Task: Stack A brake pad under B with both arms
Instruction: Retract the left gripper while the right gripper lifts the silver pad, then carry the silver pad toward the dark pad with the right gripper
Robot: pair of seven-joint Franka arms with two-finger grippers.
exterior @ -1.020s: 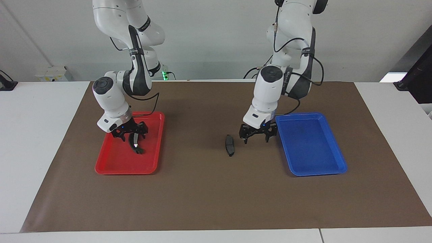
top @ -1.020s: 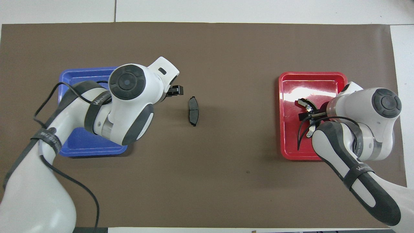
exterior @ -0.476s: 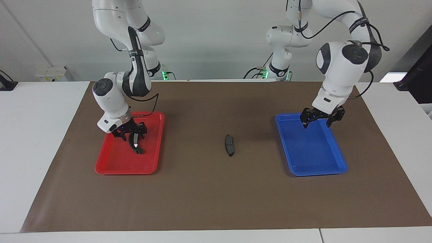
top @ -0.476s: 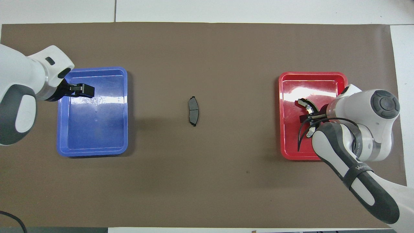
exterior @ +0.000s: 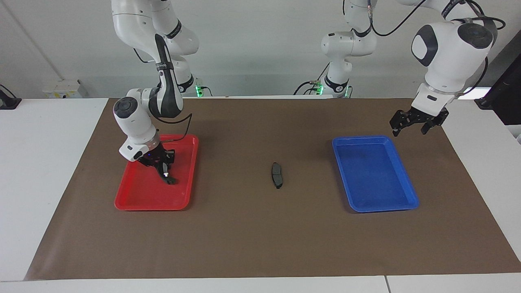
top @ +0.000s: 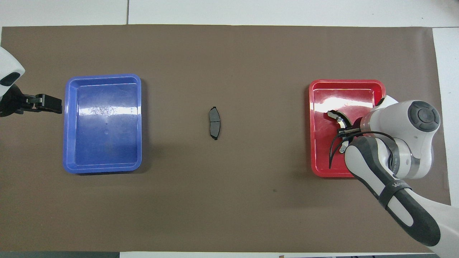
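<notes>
Brake pad A (exterior: 277, 175): small dark-grey oblong, flat on the brown mat (exterior: 252, 240) at mid-table, between my two claws and touching nothing. Open mat lies all round it.

B (exterior: 166, 175): long black crescent with a silvery spot, in the red tray (exterior: 134, 201) toward my right arm's end of the table. My right claw (exterior: 162, 166) is low in that tray, its fingers still about half open, closing around the crescent's middle; the crescent's ends run out past the claw across the tray floor.

Left claw (exterior: 413, 124): spread wide, carrying nothing, up in the air over bare mat just outside the blue tray (exterior: 401, 203), off the tray's outer edge.

Blue tray: nothing in it, well apart from pad A, toward my left arm's end of the table.

Surface: brown mat over a white table (exterior: 44, 171); white margins show past each end of the mat.

Room: plain pale wall (exterior: 260, 44) above the table's edge.
</notes>
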